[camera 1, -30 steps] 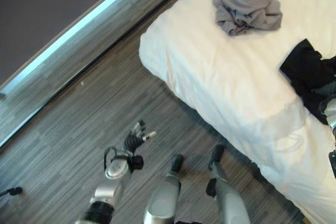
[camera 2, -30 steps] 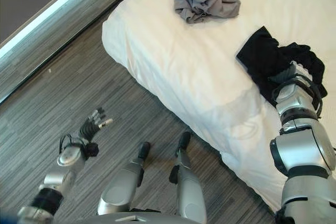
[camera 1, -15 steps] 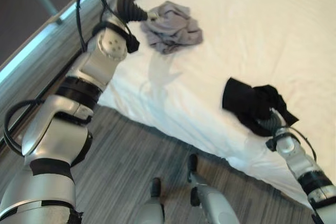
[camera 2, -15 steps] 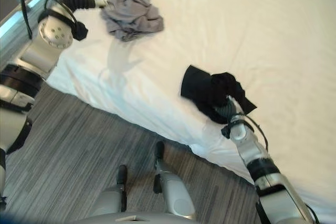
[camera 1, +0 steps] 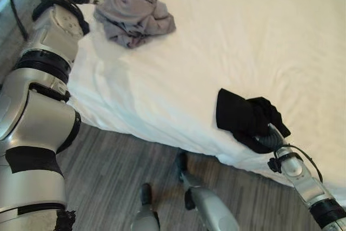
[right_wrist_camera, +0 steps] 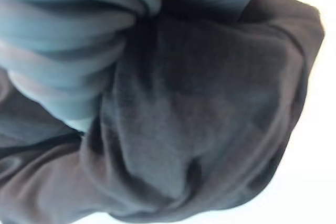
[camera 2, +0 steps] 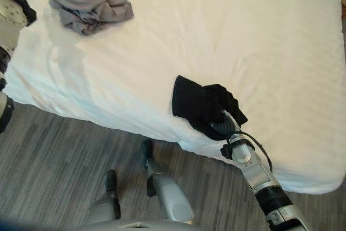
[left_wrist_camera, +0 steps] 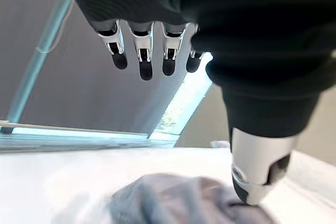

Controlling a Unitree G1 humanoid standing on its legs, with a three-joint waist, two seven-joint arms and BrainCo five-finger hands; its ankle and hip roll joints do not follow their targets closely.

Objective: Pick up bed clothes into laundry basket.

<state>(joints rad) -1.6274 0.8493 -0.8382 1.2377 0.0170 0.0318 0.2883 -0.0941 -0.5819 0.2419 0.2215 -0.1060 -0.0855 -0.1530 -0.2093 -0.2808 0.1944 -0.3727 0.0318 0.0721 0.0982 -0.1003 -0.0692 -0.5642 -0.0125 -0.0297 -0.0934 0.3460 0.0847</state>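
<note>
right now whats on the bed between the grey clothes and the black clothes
Nothing: in the left eye view the stretch of white bed sheet between the grey clothes and the black clothes is bare, only wrinkled.

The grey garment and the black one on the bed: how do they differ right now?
The grey garment is light and lies near the bed's corner, with the left hand open above it. The black garment is dark and lies at the bed's near edge, with the right hand buried in its folds. Both are crumpled heaps on the white sheet.
</note>
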